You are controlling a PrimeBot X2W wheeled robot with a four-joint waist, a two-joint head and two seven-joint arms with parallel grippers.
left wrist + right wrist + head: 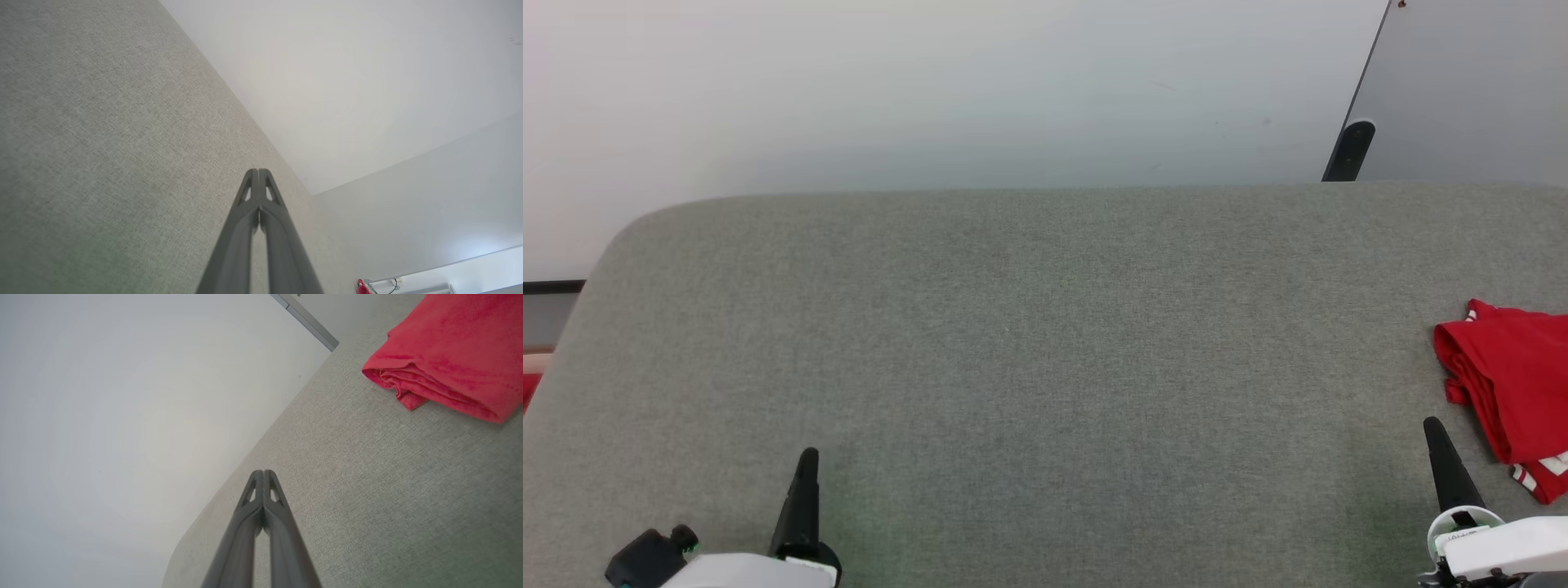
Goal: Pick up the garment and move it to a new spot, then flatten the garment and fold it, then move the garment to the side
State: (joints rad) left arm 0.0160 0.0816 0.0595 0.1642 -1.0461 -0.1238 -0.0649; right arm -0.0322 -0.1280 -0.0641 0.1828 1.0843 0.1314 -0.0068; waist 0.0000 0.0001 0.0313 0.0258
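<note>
The garment (1515, 384) lies folded into a red bundle at the right edge of the grey felt table (1045, 351), with a strip of red-white trim showing at its near corner. Seen from the right wrist, the garment (453, 355) sits ahead and to the right of the fingers. My right gripper (1431, 426) is shut and empty, a short way to the near left of the bundle, not touching it; its tips (263, 472) are pressed together. My left gripper (808, 453) is shut and empty over the near left of the table, tips (258, 170) together.
A pale wall (931, 90) lies beyond the table's far edge. A dark post (1349, 151) and a grey panel (1470, 90) stand at the back right. A small red object (362, 287) sits far off in the left wrist view.
</note>
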